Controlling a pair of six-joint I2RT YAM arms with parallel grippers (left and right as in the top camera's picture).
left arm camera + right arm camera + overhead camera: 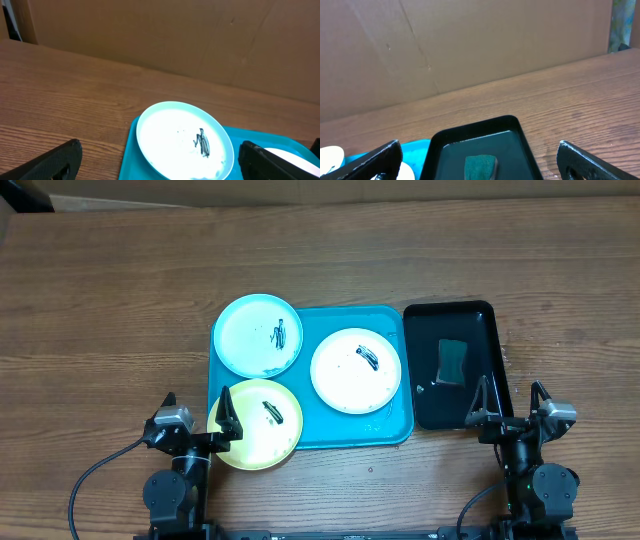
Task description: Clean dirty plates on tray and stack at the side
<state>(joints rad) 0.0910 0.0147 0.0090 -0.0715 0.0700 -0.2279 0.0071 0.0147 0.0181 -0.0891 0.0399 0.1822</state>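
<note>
A turquoise tray point(305, 436) holds three smeared plates: a light blue plate point(245, 335) at its back left, a white plate point(345, 375) at its right, and a yellow-green plate point(262, 442) at its front left, overhanging the rim. My left gripper point(197, 415) is open and empty, just left of the yellow-green plate. In the left wrist view the light blue plate point(170, 137) lies between the open fingers point(160, 165). My right gripper point(510, 402) is open and empty at the front of the black tray. Its wrist view shows the open fingers point(480, 162).
A narrow black tray point(420, 360) with a green sponge point(452, 362) stands right of the turquoise tray; both show in the right wrist view, tray point(515, 125) and sponge point(481, 166). A cardboard wall point(200, 35) runs along the table's back.
</note>
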